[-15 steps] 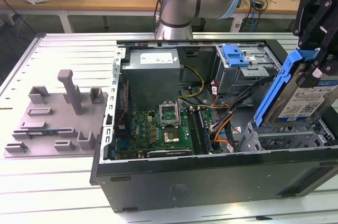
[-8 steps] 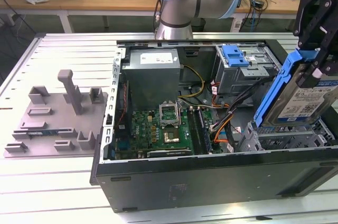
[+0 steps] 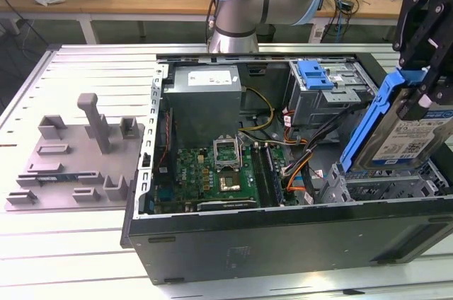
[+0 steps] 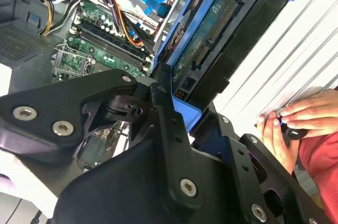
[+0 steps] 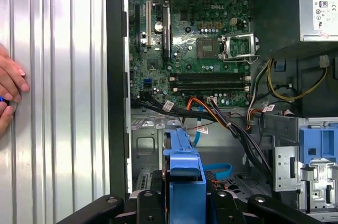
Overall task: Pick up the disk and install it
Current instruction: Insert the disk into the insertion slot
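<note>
The disk (image 3: 414, 137), a silver drive with a white-and-blue label in a blue carrier frame, hangs tilted over the front corner of the open computer case (image 3: 283, 236) at the exterior view's right. My gripper (image 3: 427, 95) is shut on its upper end. The disk's lower edge sits just above the metal drive bay (image 3: 386, 188). In the second wrist view the disk (image 4: 219, 34) shows its green circuit side, clamped between the black fingers (image 4: 166, 129). In the first wrist view the blue carrier edge of the disk (image 5: 185, 168) points into the case from my gripper (image 5: 185, 205).
Inside the case lie the motherboard (image 3: 216, 169), the grey power supply (image 3: 205, 95), bundled cables (image 3: 297, 158) and a second drive cage with a fixed blue bracket (image 3: 315, 73). A grey parts fixture (image 3: 78, 158) sits at the exterior view's left. A person's hand (image 4: 296, 123) rests on the ribbed table.
</note>
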You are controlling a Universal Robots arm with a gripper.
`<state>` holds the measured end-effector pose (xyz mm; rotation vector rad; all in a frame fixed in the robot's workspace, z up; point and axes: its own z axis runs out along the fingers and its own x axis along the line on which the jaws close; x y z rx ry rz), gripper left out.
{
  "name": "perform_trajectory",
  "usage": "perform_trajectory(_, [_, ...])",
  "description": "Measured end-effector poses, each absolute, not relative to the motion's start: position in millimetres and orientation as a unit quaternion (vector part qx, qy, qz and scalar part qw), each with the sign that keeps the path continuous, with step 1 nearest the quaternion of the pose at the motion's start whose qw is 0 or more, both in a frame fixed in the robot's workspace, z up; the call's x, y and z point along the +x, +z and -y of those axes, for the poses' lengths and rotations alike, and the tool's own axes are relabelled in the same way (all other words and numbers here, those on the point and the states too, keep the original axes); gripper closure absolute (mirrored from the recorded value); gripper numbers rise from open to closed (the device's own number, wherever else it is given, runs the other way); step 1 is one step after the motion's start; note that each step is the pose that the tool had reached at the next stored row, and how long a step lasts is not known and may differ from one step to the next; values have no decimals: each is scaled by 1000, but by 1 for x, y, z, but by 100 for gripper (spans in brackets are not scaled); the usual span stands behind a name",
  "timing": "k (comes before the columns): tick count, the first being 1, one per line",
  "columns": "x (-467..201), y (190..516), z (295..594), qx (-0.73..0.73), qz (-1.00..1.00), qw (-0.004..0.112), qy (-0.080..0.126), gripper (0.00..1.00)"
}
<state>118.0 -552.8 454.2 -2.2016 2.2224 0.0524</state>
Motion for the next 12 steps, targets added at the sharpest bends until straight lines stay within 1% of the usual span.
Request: perform_trajectory(12, [118, 451, 553, -704, -710, 6, 17, 64])
